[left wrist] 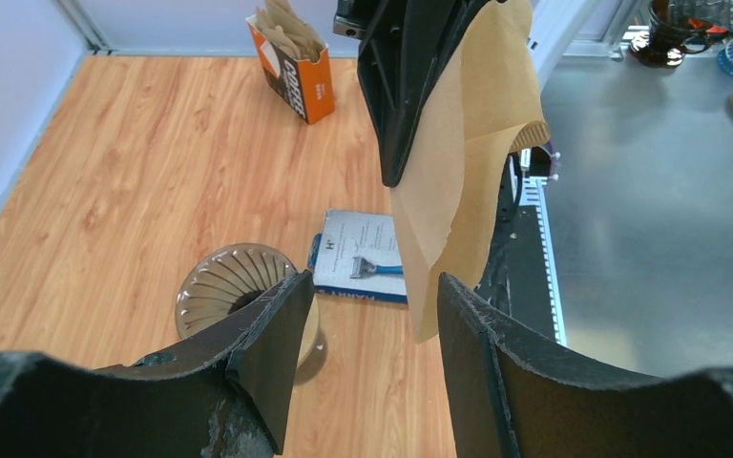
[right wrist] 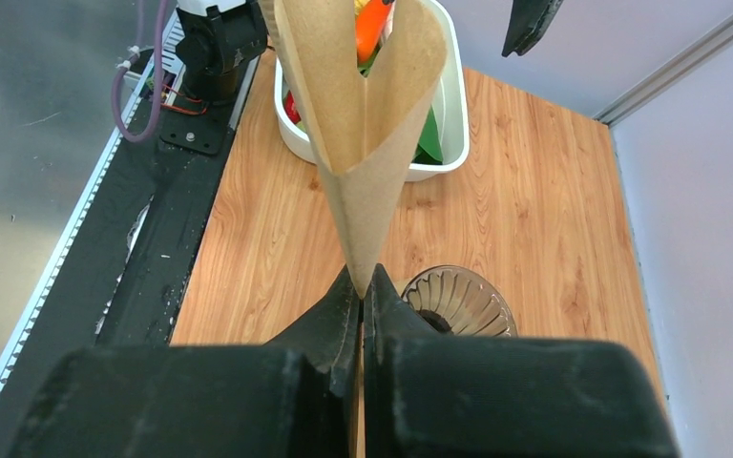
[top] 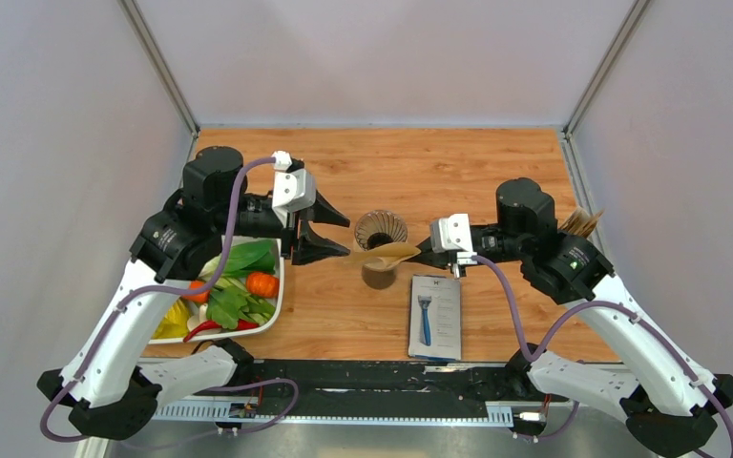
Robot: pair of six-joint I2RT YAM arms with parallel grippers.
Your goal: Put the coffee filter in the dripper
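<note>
The coffee filter [top: 388, 255] is a light-tan paper cone, partly spread open. My right gripper [top: 421, 256] is shut on its pointed end and holds it in the air beside the dripper [top: 380, 228], well above the rim. In the right wrist view the filter [right wrist: 363, 124] rises from the shut gripper [right wrist: 365, 283], with the ribbed dripper [right wrist: 458, 301] just to the right. My left gripper [top: 340, 235] is open and empty just left of the dripper. In the left wrist view the filter [left wrist: 458, 162] hangs in front of the open left gripper [left wrist: 372, 286], apart from it, and the dripper [left wrist: 234, 284] shows at lower left.
A white tray [top: 281, 286] of vegetables sits under the left arm and also shows in the right wrist view [right wrist: 455, 114]. A packaged razor [top: 434, 315] lies in front of the dripper. An orange box of filters [left wrist: 296, 62] stands at the table's right side. A black rail [top: 344, 377] runs along the near edge.
</note>
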